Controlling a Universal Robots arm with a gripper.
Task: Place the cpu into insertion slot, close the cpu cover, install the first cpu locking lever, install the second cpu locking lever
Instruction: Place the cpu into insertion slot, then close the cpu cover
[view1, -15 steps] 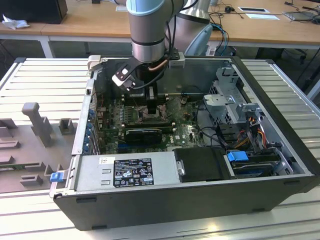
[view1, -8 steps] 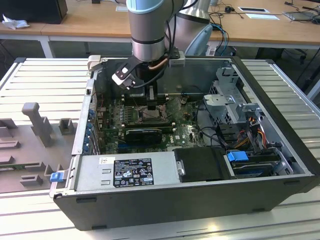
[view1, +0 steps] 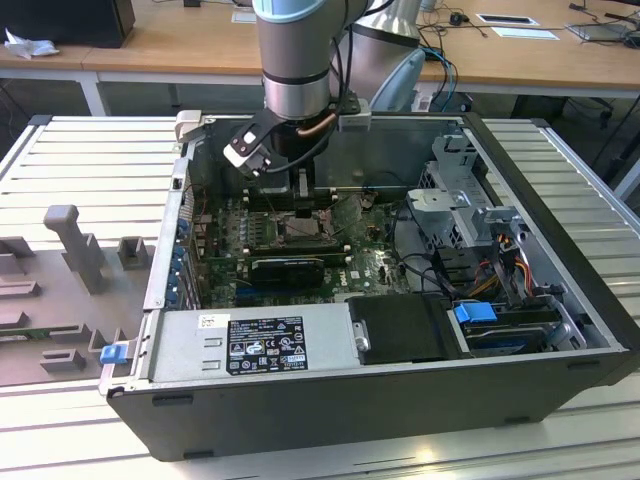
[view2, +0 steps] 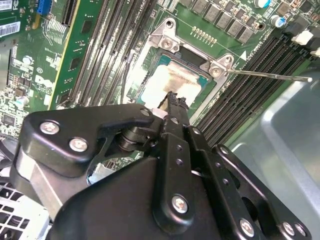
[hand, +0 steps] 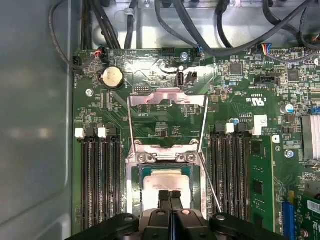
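Note:
The cpu (hand: 165, 181) lies flat in the insertion slot (hand: 136, 185), its pale silver face up; in the second wrist view the cpu (view2: 170, 80) sits inside the silver socket frame (view2: 150, 62). My gripper (hand: 170, 194) is shut, its two fingertips pressed together with nothing between them, right over the chip's face. In the exterior view the gripper (view1: 303, 197) hangs just above the socket (view1: 300, 230). The cpu cover (hand: 167, 98) is swung open, away from the chip. A thin locking lever (hand: 210, 180) stands loose beside the socket and also shows as a rod (view2: 270, 76).
Black memory slots (hand: 100, 180) flank the socket on both sides (hand: 230, 175). Cables (hand: 200, 30) run along the board's edge, and a grey case wall (hand: 35, 125) stands close by. In the exterior view a power supply (view1: 265, 340) and drive cage (view1: 465, 200) crowd the case.

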